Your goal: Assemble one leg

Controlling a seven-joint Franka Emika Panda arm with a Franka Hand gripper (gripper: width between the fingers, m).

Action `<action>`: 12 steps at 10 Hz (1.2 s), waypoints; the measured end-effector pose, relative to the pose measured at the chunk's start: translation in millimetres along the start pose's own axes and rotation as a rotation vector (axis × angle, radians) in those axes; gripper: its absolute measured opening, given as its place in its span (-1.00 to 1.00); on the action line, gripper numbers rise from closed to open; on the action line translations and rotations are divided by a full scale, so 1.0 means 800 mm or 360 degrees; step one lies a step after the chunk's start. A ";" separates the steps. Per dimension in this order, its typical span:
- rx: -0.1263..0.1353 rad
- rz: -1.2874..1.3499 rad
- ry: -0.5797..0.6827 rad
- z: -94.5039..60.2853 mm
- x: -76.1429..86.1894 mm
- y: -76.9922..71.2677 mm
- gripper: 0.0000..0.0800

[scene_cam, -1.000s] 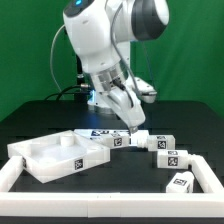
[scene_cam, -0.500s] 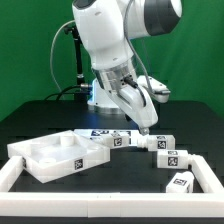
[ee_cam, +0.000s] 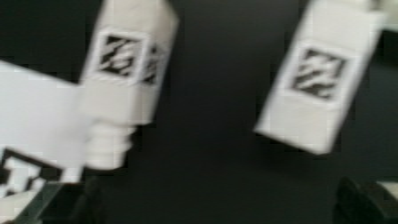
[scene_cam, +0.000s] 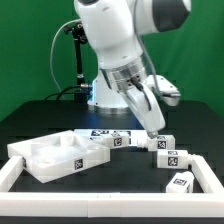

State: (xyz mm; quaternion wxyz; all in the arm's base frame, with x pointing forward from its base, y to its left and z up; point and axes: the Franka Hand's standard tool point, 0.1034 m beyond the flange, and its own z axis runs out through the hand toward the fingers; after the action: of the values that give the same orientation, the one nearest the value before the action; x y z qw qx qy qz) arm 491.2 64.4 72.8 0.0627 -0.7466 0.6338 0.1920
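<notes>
Hanging low over the black table (scene_cam: 120,175), your gripper (scene_cam: 154,126) is just above the leg (scene_cam: 160,143), off the slab (scene_cam: 60,152) toward the exterior view's right. The wrist view shows you that the fingers are apart. The leg lies on its side on the table, and you can see no contact between it and the gripper.

A second leg (scene_cam: 125,140) lies just beside the slab's edge, to the exterior view's left of the first. A third leg (scene_cam: 171,157) lies near the first, closer to the camera, with its tag facing up. A fourth leg (scene_cam: 181,182) lies near the third, close to the frame (scene_cam: 15,168) at its rail on the exterior view's right. The frame runs around the slab and all four legs.

In the wrist view you see two of the legs lying roughly parallel, with bare table between them and a tag on each. One ends in a narrower stub (ee_cam: 111,142) that lies close beside a corner of the flat white sheet with printed tags.
</notes>
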 end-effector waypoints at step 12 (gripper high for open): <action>-0.0011 -0.0008 0.0136 0.077 -0.023 -0.027 0.62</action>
State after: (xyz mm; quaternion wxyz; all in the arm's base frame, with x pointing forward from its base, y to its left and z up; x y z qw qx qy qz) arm 497.2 106.4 19.4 0.0334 -0.7559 0.6334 0.1620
